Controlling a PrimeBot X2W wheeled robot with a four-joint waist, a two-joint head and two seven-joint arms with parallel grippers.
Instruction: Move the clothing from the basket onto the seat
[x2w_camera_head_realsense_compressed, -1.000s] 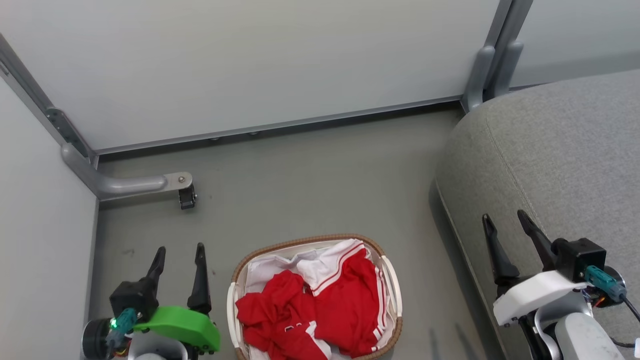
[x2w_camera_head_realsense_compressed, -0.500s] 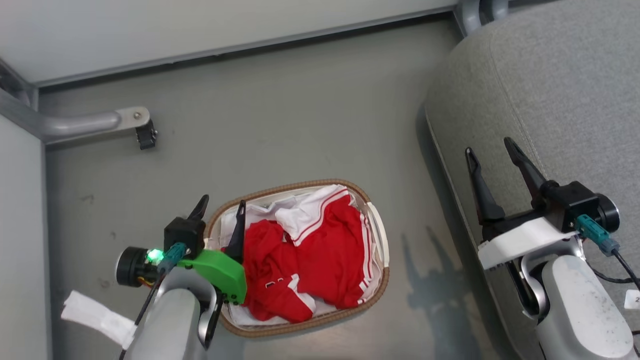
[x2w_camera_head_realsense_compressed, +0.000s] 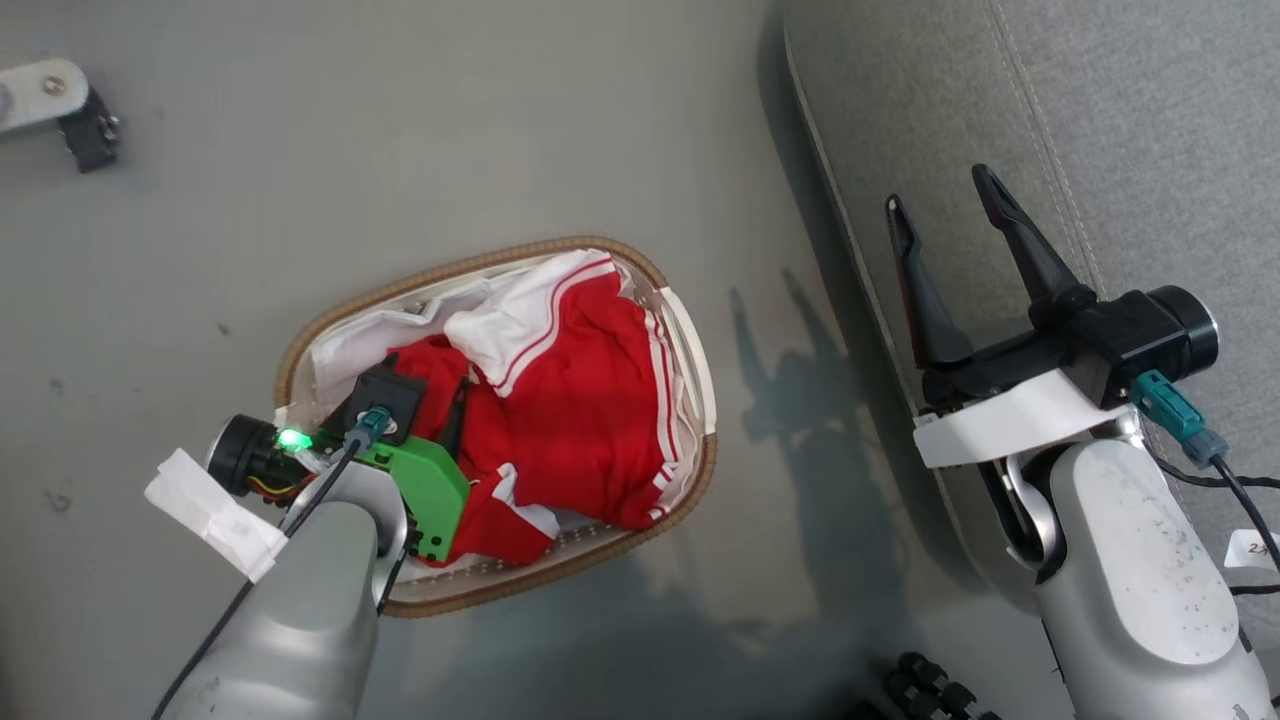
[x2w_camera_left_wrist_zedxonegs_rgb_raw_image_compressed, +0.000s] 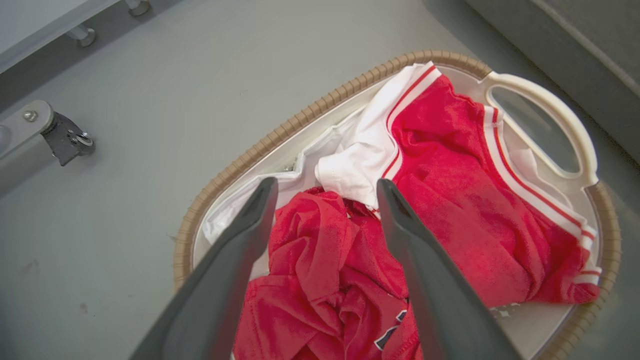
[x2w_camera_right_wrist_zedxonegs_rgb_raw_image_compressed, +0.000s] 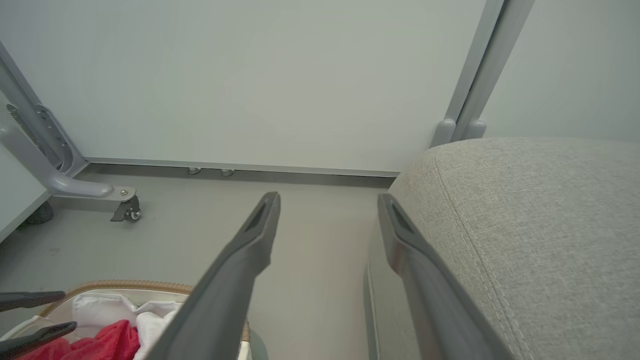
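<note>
The oval cream basket with a brown woven rim stands on the grey floor. Red clothing with white panels and striped trim lies heaped inside it. My left gripper hangs open just above the heap, its two fingers either side of a crumpled red fold and holding nothing. In the head view its wrist covers the basket's near left part. The grey seat lies to the right. My right gripper is open and empty over the seat's left edge.
A partition's metal foot with a black caster stands on the floor at the far left. Pale partition panels close off the back. The basket's cream side handle faces the seat. Small black parts show at the bottom edge.
The head camera has tilted downward. My left gripper has moved right from beside the basket to over it and down toward the red clothing. Both grippers have stayed open.
</note>
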